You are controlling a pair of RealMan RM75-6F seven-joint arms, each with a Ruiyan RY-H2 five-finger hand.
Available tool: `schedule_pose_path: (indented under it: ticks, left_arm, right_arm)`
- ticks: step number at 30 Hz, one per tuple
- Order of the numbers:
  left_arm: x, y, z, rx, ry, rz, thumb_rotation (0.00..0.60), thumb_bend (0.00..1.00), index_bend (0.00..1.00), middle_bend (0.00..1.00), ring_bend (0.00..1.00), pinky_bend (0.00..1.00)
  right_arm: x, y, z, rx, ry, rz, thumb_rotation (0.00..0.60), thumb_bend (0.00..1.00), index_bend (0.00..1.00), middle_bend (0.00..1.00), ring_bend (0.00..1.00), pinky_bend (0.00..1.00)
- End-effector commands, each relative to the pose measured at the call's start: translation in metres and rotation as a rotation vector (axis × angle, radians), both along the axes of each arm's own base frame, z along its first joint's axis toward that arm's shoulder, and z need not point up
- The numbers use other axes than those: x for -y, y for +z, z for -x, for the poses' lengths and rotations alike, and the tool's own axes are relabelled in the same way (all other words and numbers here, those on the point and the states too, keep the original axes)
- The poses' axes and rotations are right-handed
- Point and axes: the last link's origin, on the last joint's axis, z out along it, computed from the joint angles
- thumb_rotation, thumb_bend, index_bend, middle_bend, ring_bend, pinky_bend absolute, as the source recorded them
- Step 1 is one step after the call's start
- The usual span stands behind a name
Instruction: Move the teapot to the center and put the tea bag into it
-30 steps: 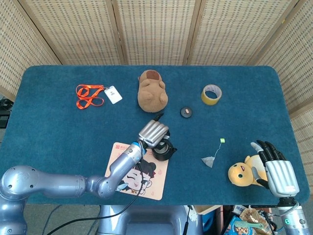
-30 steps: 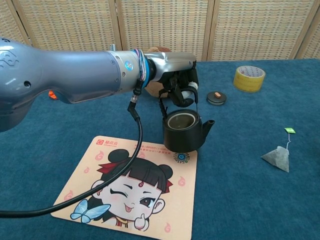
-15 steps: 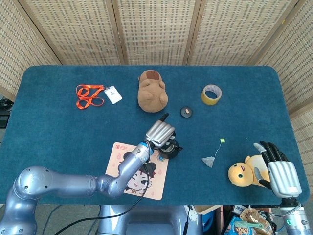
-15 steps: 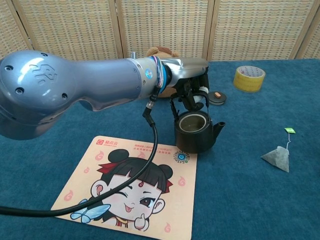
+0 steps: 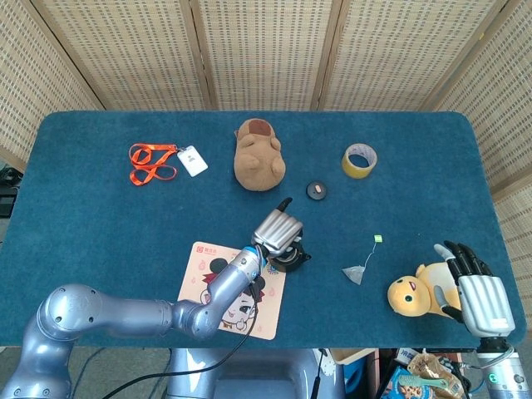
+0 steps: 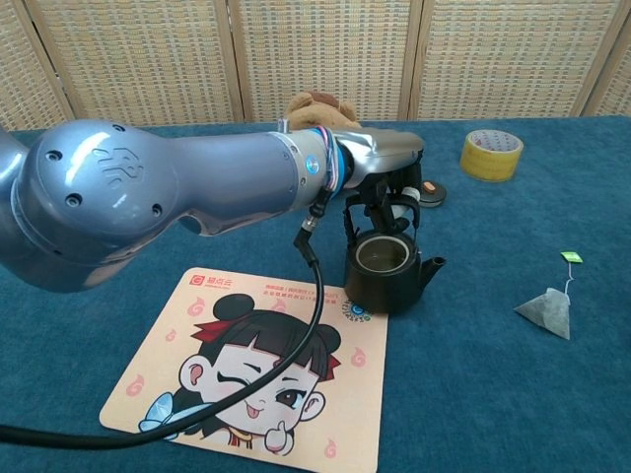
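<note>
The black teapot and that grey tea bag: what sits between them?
Nothing: the chest view shows only bare blue cloth between the black teapot and the grey tea bag.

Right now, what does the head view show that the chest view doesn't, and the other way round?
Only the head view shows the right hand beside the yellow plush, and the orange lanyard. Only the chest view shows into the lidless teapot. Both show the left hand gripping the teapot's handle, the tea bag and the tape roll.
</note>
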Motion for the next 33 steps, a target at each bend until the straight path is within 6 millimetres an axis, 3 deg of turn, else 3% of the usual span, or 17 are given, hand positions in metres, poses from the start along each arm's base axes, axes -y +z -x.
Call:
schedule_pose_path:
  ticks: [1, 13, 21, 25, 33]
  left_arm:
    - [0.0012, -0.0009, -0.0002, -0.002, -0.004, 0.000, 0.600, 0.46, 0.75, 0.61, 0.51, 0.00]
    - [0.0049, -0.0017, 0.0026, -0.009, -0.017, -0.002, 0.600, 0.46, 0.46, 0.20, 0.02, 0.00]
    - [0.0038, 0.0021, 0.0041, -0.004, -0.020, -0.018, 0.600, 0.46, 0.26, 0.01, 0.00, 0.00]
    - [0.0047, 0.0033, 0.0041, -0.002, -0.029, -0.024, 0.600, 0.46, 0.17, 0.00, 0.00, 0.00]
    - [0.0073, 0.0030, 0.0037, -0.015, -0.032, -0.009, 0.600, 0.45, 0.09, 0.00, 0.00, 0.00]
  right_arm:
    - [-0.0003, 0.0002, 0.0006, 0.000, -0.001, 0.000, 0.600, 0.57, 0.18, 0.21, 0.14, 0.31]
    - [-0.0001, 0.0008, 0.0013, 0.000, -0.003, 0.002, 0.600, 0.57, 0.18, 0.21, 0.14, 0.31]
    - [-0.0005, 0.0003, 0.0014, 0.002, -0.004, 0.001, 0.600, 0.57, 0.18, 0.21, 0.14, 0.31]
    - [-0.0012, 0.0010, 0.0018, 0.004, -0.004, 0.003, 0.600, 0.57, 0.18, 0.21, 0.14, 0.31]
    - [-0.0030, 0.0016, 0.0033, 0.006, -0.008, 0.005, 0.600, 0.57, 0.18, 0.21, 0.14, 0.31]
